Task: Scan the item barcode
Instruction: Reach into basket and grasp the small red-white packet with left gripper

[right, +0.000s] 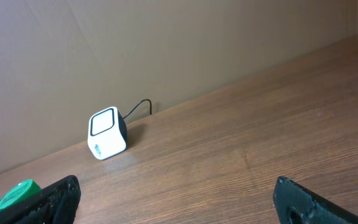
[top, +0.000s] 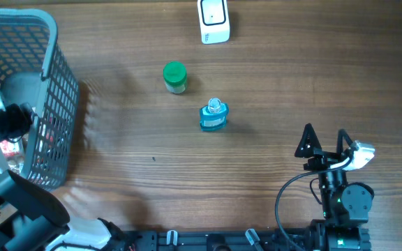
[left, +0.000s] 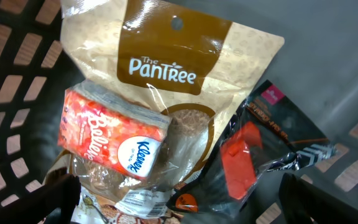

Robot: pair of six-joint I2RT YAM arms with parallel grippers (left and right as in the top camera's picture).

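Two claws are in view, and both are spread wide with nothing between the fingers. The left claw (left: 185,202) hangs over the inside of the grey basket (top: 54,90), which stands at the left edge of the desk (top: 271,77). Under it lie a Pantree pouch (left: 166,68), a Kleenex tissue pack (left: 110,134) resting on top of the pouch, and a black packet (left: 260,155) with an orange shape just beside them. None of them is touched. The right claw (top: 324,136) sits low at the near right side of the desk, facing the white scanner (top: 213,19) at the far edge. Between them stand a green-capped jar (top: 174,77) and a small blue bottle (top: 213,116), near each other but apart.

I judge the work to be only at its start: nothing is gripped and nothing is at the scanner. What is left is nearly everything: to take one item from the basket, carry it across, and turn its barcode to the scanner window. Which item is meant I cannot tell.
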